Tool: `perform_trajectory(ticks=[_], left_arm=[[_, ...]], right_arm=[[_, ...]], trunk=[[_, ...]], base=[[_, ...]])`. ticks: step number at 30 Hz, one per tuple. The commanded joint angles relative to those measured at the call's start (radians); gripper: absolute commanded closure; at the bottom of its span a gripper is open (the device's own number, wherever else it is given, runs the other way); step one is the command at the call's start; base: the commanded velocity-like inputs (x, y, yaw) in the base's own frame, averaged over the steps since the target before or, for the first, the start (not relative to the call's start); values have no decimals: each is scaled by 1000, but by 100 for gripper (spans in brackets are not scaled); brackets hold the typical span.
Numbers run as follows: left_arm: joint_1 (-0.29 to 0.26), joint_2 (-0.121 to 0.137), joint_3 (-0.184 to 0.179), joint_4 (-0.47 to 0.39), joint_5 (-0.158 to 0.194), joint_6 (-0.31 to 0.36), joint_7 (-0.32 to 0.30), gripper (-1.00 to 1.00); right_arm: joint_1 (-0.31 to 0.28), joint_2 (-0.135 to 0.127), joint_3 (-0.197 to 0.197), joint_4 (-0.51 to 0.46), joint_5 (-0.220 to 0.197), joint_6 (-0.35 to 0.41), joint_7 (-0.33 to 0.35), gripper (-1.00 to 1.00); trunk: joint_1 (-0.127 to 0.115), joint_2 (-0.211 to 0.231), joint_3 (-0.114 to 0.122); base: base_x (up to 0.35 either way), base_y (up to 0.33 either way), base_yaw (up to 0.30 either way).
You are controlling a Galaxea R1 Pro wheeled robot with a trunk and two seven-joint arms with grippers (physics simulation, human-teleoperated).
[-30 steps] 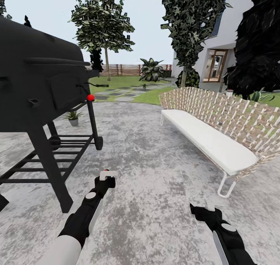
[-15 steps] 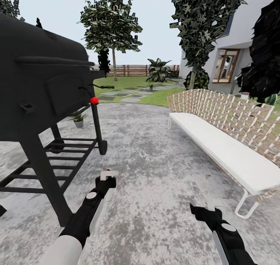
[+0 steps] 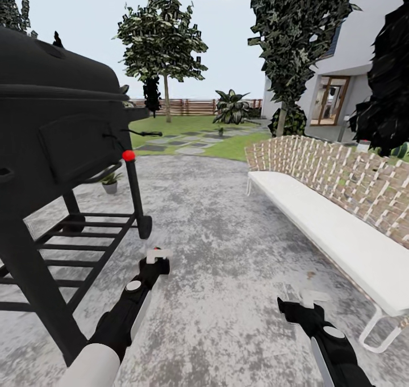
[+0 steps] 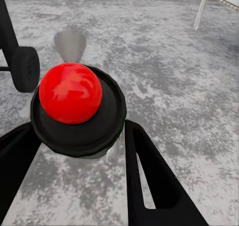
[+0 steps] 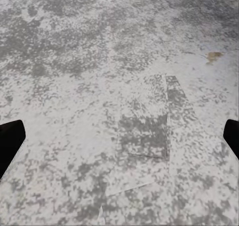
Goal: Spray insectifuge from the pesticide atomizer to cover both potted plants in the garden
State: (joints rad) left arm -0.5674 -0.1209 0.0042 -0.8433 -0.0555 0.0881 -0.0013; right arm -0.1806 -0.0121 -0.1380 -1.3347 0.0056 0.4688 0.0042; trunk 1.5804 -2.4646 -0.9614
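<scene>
Gripping the pesticide atomizer (image 4: 74,106), unlabelled.

Flat bright daylight all round me, soft rendered edges, faint shadow under the grill (image 3: 57,148), trees (image 3: 162,32) dark and blotchy, fence (image 3: 193,106) hazy, my wrist views smeared
</scene>
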Motion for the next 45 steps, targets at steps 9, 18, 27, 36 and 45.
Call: perform_trajectory(ticks=[9,18,27,36,45], left_arm=[[0,-11,0,-2,-6,5,0,100],[0,-14,0,-2,-6,5,0,100],[0,-14,0,-2,-6,5,0,100],[0,-14,0,-2,-6,5,0,100],[0,-13,0,-2,-6,5,0,100]], right_arm=[[0,0,0,-1,1,5,0,-100],[0,0,0,-2,1,5,0,-100],[0,0,0,-2,1,5,0,-100],[0,0,0,-2,1,5,0,-100],[0,0,0,-1,0,5,0,-100]], trunk=[[0,0,0],[0,0,0],[0,0,0],[0,0,0],[0,0,0]], base=[[338,0,0],[338,-51,0],[326,-157,111],[314,-187,41],[314,-186,0]])
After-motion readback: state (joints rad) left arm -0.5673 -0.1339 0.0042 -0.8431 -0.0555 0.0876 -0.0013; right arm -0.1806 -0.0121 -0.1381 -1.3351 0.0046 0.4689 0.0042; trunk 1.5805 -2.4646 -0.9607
